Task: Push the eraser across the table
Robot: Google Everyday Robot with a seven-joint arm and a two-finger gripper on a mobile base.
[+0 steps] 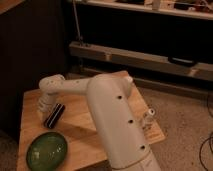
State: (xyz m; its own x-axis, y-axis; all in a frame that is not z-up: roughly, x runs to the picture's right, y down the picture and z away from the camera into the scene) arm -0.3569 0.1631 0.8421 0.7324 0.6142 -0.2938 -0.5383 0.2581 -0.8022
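Observation:
The eraser [54, 115], a small black striped block, lies slanted on the left part of the wooden table [80, 131]. My gripper [43, 107] hangs at the end of the white forearm, low over the table, right against the eraser's upper left side. It is shut and holds nothing. The thick white arm link [112, 120] crosses the middle of the view and hides much of the tabletop behind it.
A green bowl [46, 149] sits near the table's front left corner, just below the eraser. A small white object [148, 119] stands at the table's right edge. Dark cabinets and a metal rail [145, 59] run behind the table.

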